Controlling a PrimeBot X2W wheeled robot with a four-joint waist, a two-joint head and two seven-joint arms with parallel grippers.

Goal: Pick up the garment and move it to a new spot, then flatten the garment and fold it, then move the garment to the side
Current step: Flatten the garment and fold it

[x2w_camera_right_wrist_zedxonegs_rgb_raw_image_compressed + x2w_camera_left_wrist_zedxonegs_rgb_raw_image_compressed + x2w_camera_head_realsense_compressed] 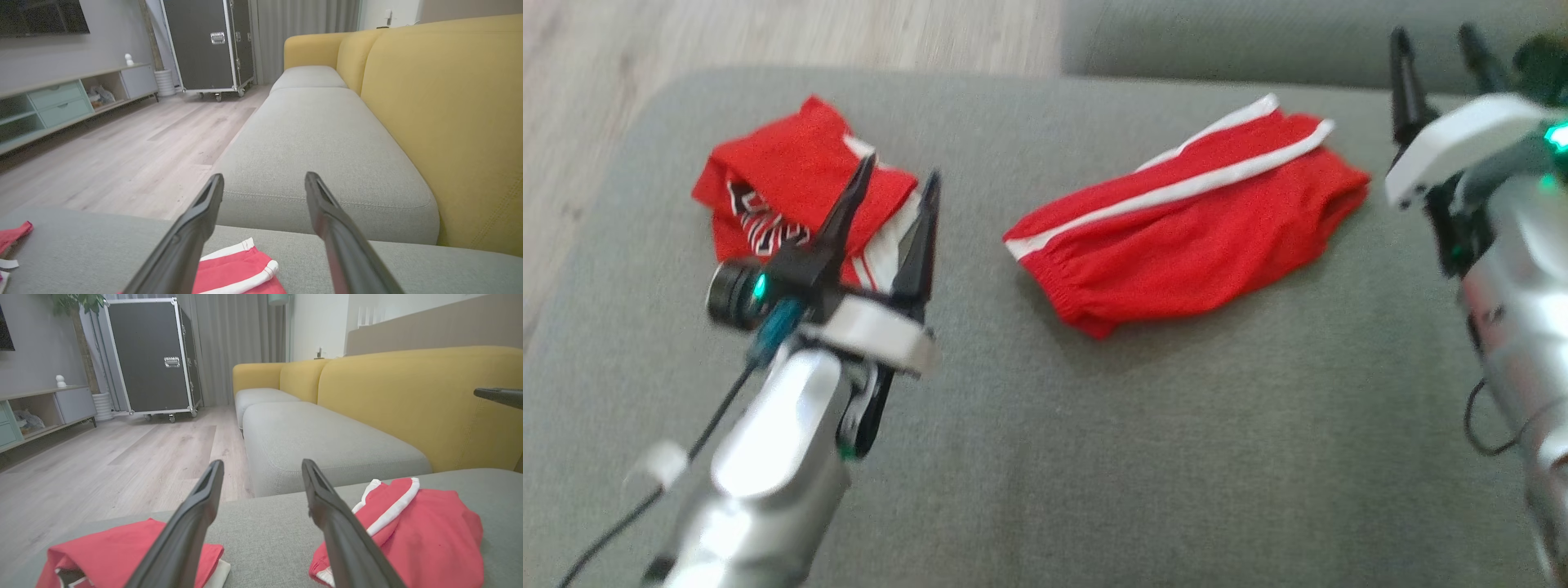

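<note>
Two red garments lie on the grey sofa cushion (1045,457). A pair of red shorts with white stripes (1184,229) is folded near the middle. A folded red jersey with black-and-white lettering (784,188) lies at the left. My left gripper (898,171) hovers open over the jersey's right edge, holding nothing. My right gripper (1436,37) stands open beyond the right end of the shorts, also with nothing in it. In the left wrist view the open left gripper (261,467) has the jersey (102,551) on one side and the shorts (429,531) on the other. Below the open right gripper (264,179) lie the shorts (237,269).
A yellow backrest (408,400) runs along the sofa. A second grey cushion (318,147) lies beyond a gap. To the left the cushion edge drops to a wooden floor (102,457), where a black flight case (155,355) and a low sideboard (61,102) stand.
</note>
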